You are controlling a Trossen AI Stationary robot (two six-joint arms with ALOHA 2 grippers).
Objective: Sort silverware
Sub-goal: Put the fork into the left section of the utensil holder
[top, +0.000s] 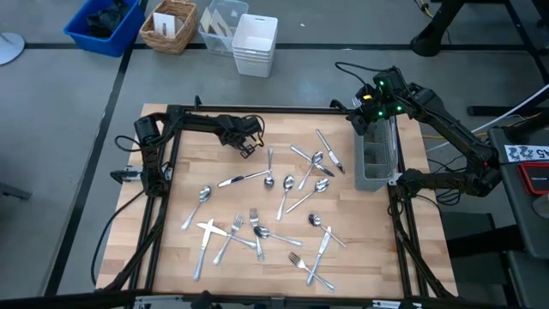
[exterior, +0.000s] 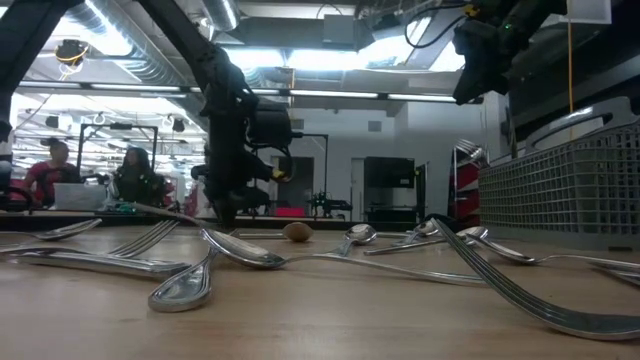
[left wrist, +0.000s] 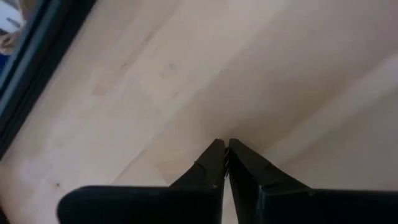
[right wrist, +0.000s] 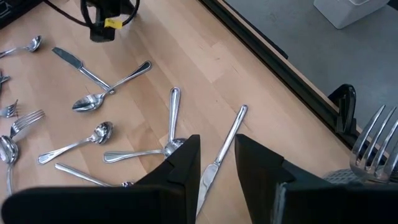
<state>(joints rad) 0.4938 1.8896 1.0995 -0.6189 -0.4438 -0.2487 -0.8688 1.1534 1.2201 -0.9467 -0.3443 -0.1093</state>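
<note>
Silverware: scattered over table middle and near half, many pieces crossed.
Left gripper: far-left, low over bare wood, fingers pinched together, empty.
Right gripper: far-right above caddy, fingers parted; fork in caddy.
Risk: closing on nothing; overlapping pieces dragging neighbours.
Room: bare wood far-left; frame rails close at edges.

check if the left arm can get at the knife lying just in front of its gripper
Probably yes. The left gripper is shut, tips down on bare wood, and the knife lies flat just beside it with nothing between them. It must open its fingers first.
</note>
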